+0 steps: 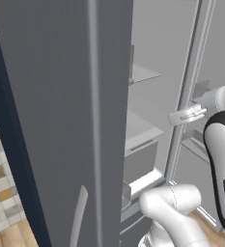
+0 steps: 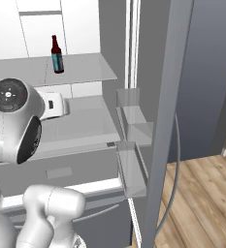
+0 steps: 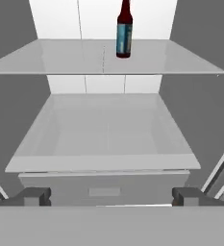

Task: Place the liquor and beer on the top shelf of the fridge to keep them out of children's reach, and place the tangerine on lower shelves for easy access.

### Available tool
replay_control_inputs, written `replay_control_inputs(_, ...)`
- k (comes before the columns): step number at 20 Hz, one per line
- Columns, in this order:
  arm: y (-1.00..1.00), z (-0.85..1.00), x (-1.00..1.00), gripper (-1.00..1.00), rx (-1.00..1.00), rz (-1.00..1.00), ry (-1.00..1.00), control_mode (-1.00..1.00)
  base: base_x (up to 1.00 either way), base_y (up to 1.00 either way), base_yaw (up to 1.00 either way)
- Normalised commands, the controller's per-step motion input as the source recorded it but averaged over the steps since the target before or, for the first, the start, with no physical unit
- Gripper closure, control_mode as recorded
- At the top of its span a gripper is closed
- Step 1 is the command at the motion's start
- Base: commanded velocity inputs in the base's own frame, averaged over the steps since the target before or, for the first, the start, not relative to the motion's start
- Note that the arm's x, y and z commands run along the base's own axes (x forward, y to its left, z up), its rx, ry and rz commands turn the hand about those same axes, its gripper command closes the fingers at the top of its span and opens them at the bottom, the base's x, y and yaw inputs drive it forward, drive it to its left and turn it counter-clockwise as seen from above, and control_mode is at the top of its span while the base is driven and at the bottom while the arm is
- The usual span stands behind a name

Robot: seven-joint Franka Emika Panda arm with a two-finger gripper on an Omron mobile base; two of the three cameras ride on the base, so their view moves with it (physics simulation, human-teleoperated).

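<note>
Beer (image 3: 124, 30) is standing upright on the fridge's (image 2: 163, 97) top shelf (image 3: 60, 57) — out of kids' reach, so that part looks done. Hand (image 3: 111, 196) is wide open and empty, pointing at the lower shelves (image 3: 104, 144) below the beer.

Even flat rendered light; no hard shadows; sharp thru-out; no glare, blur.

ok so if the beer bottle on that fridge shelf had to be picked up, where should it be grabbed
Probably around the wide labelled body of the beer bottle, approaching level from the open front of the fridge. It stands upright on the shelf; its neck is slim, and nothing crowds it.
</note>
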Motion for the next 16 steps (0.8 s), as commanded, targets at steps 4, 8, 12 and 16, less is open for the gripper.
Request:
replay_control_inputs(4, -0.03, 0.0, -0.34, -1.0, -0.02, -0.08, 0.06, -1.0, 0.0, 0.0, 0.0)
replay_control_inputs(8, -0.01, 0.0, -0.37, -1.0, -0.04, -0.08, 0.09, -1.0, 0.0, 0.0, 0.0)
replay_control_inputs(12, 0.0, 0.0, 0.0, -1.0, 0.0, 0.0, 0.0, 1.0, -0.67, -0.17, -0.08)
replay_control_inputs(16, 0.0, 0.0, 0.0, -1.0, 0.0, 0.0, 0.0, 1.0, -0.84, -0.55, -0.19)
